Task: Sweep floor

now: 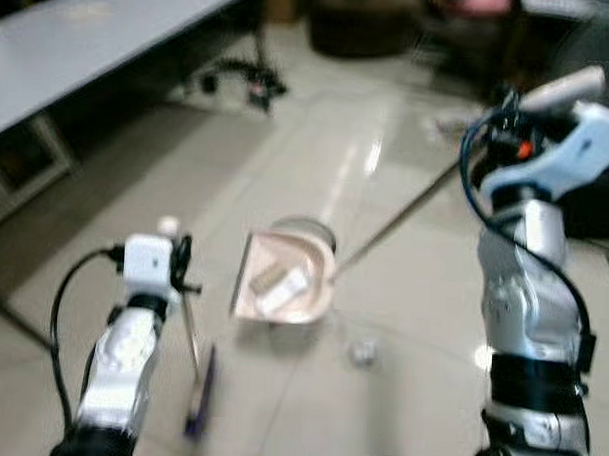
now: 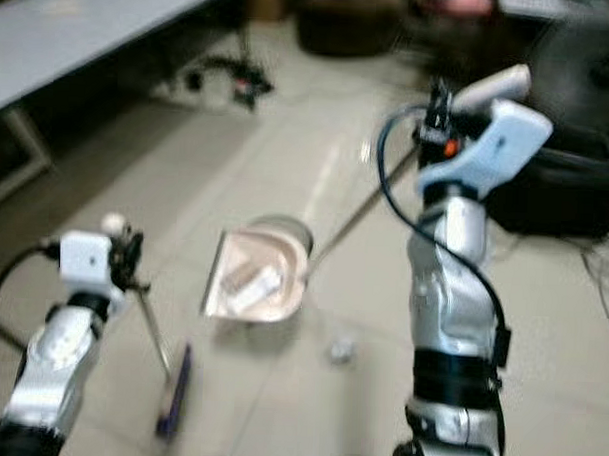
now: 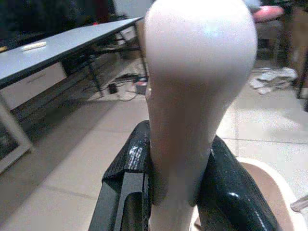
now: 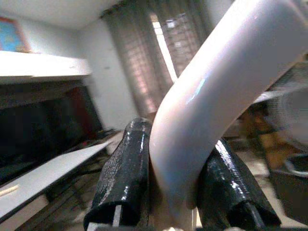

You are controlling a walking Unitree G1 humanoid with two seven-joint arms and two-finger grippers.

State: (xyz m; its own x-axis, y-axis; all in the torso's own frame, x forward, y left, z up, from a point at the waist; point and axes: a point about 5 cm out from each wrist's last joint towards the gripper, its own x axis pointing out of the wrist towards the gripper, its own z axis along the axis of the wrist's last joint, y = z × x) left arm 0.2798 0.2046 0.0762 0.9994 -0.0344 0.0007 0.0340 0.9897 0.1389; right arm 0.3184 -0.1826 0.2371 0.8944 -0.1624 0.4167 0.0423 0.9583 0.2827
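A cream dustpan [image 1: 283, 277] is held up above the tiled floor in the middle, with pale scraps [image 1: 280, 283] inside it. Its thin metal pole [image 1: 405, 217] rises to the right to a cream curved grip [image 4: 211, 91]. My right gripper [image 4: 175, 159] is shut on that grip, held high at the right [image 1: 509, 115]. My left gripper [image 3: 180, 159] is shut on the cream knob [image 3: 197, 72] of a broom. The broom's thin shaft [image 1: 191, 334] runs down to a purple brush head [image 1: 201, 392] left of the dustpan. A small crumpled scrap [image 1: 361, 352] lies on the floor just right of the pan.
A long grey table [image 1: 91, 30] runs along the upper left, with a white cabinet [image 1: 27, 153] under it. Cables and a power strip [image 1: 239, 84] lie on the floor behind. Dark furniture [image 1: 362, 25] stands at the back, and a black object [image 1: 595, 208] at the right.
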